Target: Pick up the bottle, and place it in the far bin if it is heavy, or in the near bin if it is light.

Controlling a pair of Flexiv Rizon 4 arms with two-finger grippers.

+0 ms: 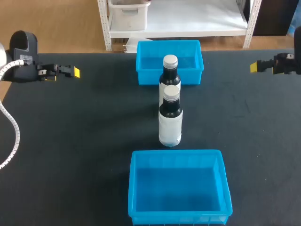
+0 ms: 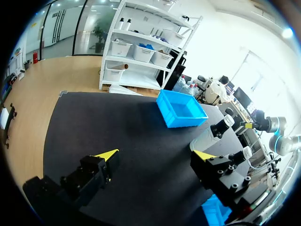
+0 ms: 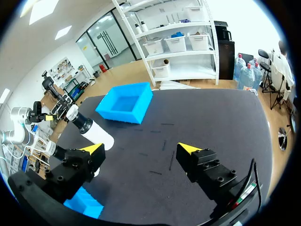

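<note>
The front bottle and rear bottle stand upright on the tabletop, in line between the near bin and far bin. The left fingers and right fingers are spread wide, holding nothing, well apart from both bottles.

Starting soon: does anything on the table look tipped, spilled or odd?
Nothing tipped or spilled. Only oddity: two upright bottles, the near bottle and the far bottle, stand between the far bin and near bin; the task names one.
</note>
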